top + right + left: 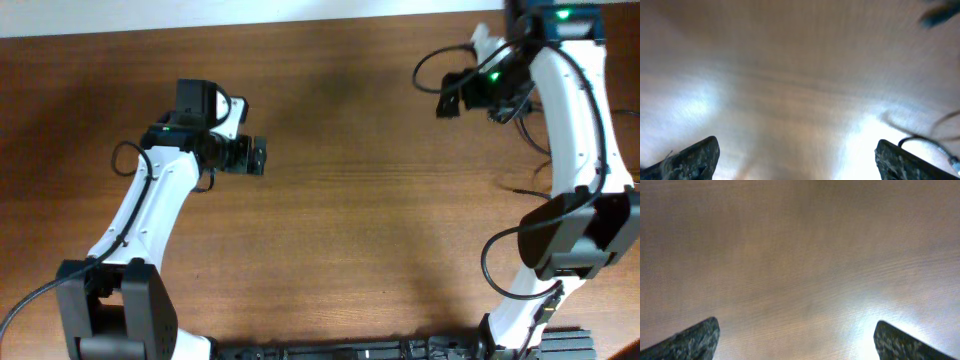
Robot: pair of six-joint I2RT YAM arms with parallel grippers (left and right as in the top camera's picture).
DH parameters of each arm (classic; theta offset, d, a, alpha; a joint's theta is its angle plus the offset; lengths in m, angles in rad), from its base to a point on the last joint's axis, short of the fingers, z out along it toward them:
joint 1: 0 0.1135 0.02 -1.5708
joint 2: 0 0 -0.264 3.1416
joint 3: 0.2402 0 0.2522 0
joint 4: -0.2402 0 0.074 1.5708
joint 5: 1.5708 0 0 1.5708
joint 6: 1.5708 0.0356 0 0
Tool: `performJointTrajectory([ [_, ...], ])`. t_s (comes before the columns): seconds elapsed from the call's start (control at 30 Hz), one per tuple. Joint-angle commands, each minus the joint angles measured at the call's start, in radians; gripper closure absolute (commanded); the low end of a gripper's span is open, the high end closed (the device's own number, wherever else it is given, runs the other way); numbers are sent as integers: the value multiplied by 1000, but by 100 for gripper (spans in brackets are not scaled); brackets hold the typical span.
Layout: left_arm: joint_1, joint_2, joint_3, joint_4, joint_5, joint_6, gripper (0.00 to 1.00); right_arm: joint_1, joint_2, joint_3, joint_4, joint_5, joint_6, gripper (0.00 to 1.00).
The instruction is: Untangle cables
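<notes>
Two claws hang over our brown wooden table (350, 230), and we see both with their jaws spread wide. The left gripper (257, 156) sits left of centre, well apart from the cables (527, 187). In its wrist view its dark, mottled fingertips (690, 341) show only at the two lower corners, with bare wood grain between them. The right gripper (447, 100) is up near the far right of the table. Its fingertips (692, 159) also stand at the lower corners of its wrist view, open and holding nothing.

We find the cables at the right edge of the table, beside and partly under the white right arm (575, 110). They look like very thin black cords: one short straight run lies on the wood pointing toward the centre, and finer loops curve behind the arm. We cannot tell how many there are or how they cross. From the right wrist they appear as blurred thin dark strands (926, 141) at the lower right, near the right-hand finger. We cannot make out any plugs.
</notes>
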Motion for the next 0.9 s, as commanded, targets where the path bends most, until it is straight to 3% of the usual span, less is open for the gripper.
performJointTrajectory([
  [0.0,7,3,2,-170,-152,-146,1,25,7,-100,-62,71,32,1],
  [0.23,138,2,-3,-430,-24,-159,1,32,-14,-122,-184,67,32,1],
  [0.37,140,-40,-88,-383,-26,-156,1,52,-121,-234,-133,71,37,1],
  [0.5,141,-163,-225,-296,-26,-156,1,53,-356,-541,87,70,71,1],
  [0.67,140,-537,-491,-22,-29,-156,1,53,-742,-1027,483,33,92,1],
  [0.77,140,-866,-662,108,-29,-153,1,53,-962,-1229,645,34,92,1],
  [0.87,140,-1138,-745,135,-29,-153,1,51,-1147,-1350,712,34,92,1],
])
